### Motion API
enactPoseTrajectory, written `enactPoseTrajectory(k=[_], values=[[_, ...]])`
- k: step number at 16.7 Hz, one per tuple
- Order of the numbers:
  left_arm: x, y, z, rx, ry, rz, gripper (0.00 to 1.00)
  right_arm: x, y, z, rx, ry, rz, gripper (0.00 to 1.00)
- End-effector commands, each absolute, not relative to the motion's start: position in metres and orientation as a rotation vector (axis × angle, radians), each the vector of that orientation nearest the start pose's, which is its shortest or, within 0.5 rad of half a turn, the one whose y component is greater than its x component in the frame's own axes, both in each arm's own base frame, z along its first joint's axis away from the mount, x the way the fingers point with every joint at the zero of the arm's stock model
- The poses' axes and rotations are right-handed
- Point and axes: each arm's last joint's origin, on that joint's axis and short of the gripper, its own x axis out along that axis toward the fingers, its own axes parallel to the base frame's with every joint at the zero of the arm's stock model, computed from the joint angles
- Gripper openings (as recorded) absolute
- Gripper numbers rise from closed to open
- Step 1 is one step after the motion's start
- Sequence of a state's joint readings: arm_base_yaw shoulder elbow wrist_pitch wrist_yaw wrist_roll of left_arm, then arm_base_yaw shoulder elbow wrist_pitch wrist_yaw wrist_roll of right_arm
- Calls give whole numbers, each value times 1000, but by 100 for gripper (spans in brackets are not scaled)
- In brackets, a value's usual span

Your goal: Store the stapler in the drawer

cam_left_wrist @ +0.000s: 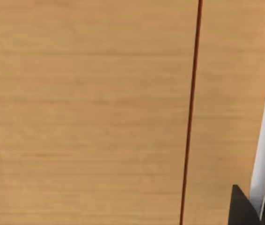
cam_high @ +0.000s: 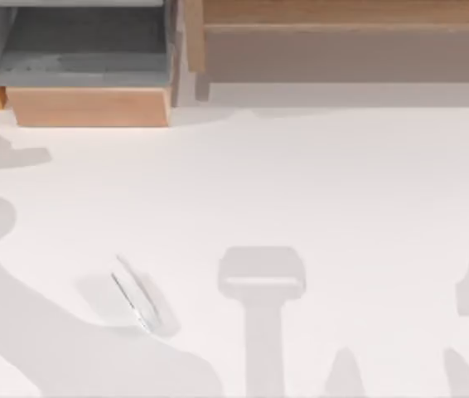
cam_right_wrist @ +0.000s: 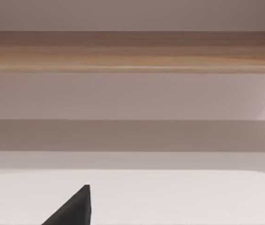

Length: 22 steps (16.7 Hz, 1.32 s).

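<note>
White tabletop point(cam_high: 317, 182) bears slim silvery stapler point(cam_high: 135, 298); grey-lined compartment point(cam_high: 85, 58) open.

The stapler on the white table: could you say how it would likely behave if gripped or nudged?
The stapler looks slim and long, so it probably pivots if pushed near one end. Lying flat, it seems unlikely to tip. Its pale, smooth-looking surface may be slippery.
</note>
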<state>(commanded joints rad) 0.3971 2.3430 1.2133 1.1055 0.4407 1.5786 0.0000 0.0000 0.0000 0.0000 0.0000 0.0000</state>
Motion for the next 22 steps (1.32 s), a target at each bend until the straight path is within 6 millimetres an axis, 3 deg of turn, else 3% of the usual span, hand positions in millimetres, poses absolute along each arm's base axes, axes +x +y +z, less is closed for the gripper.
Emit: enactPoseTrajectory(k=[3, 10, 17, 22], values=[[423, 173, 91, 1561, 0, -23, 0, 106, -1, 160, 0, 0, 0, 100], [372, 173, 90, 1556, 2, -29, 0, 106, -1, 160, 0, 0, 0, 100], [365, 174, 89, 1558, 5, -28, 0, 106, -1, 160, 0, 0, 0, 100], [324, 174, 87, 1549, 9, -35, 0, 106, -1, 160, 0, 0, 0, 100]])
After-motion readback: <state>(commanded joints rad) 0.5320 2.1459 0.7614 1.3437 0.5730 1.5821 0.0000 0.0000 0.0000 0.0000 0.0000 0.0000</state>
